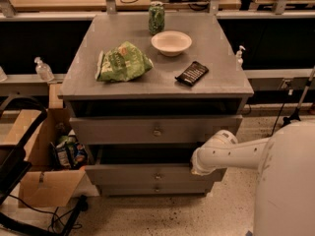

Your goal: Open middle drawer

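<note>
The grey cabinet has three drawers under its top (157,85). The middle drawer (142,173) has a small round knob (157,176) and stands pulled out, with a dark gap above its front. My gripper (196,169) is at the right end of that drawer front, at the end of my white arm (231,151), which reaches in from the right. The arm's end covers the gripper's tip. The taller top drawer (123,130) also juts out a little. The low bottom drawer (147,188) sits just under the middle one.
On the cabinet top lie a green chip bag (120,63), a white bowl (171,42), a green can (156,17) and a dark snack packet (192,73). An open cardboard box (47,181) with bags stands to the left on the floor. My white base (285,191) is at the right.
</note>
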`<state>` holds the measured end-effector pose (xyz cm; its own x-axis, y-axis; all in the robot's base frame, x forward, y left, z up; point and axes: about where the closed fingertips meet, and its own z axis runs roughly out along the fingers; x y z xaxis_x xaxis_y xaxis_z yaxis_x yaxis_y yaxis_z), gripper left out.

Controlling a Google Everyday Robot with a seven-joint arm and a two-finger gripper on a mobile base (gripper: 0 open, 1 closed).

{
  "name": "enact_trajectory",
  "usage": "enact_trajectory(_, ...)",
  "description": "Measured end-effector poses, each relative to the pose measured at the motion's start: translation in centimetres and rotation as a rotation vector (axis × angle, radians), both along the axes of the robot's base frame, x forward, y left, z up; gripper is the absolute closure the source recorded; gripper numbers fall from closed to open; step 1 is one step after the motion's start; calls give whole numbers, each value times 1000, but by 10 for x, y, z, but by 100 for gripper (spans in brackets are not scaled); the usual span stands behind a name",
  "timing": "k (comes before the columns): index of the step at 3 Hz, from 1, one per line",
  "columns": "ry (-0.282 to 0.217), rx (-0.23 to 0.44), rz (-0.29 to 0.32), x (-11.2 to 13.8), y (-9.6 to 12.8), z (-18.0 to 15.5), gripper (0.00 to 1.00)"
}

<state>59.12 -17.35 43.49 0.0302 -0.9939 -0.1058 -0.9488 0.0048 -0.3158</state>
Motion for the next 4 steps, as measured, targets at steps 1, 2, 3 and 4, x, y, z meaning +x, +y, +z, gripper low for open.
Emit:
enact_trajectory(1,0,0,0,0,0,1,100)
enact_trajectory(2,0,0,0,0,0,1,100)
enact_trajectory(3,41,15,-28,-21,-1,-11,100)
enact_trajectory(4,53,18,-37,-28,-2,-12,100)
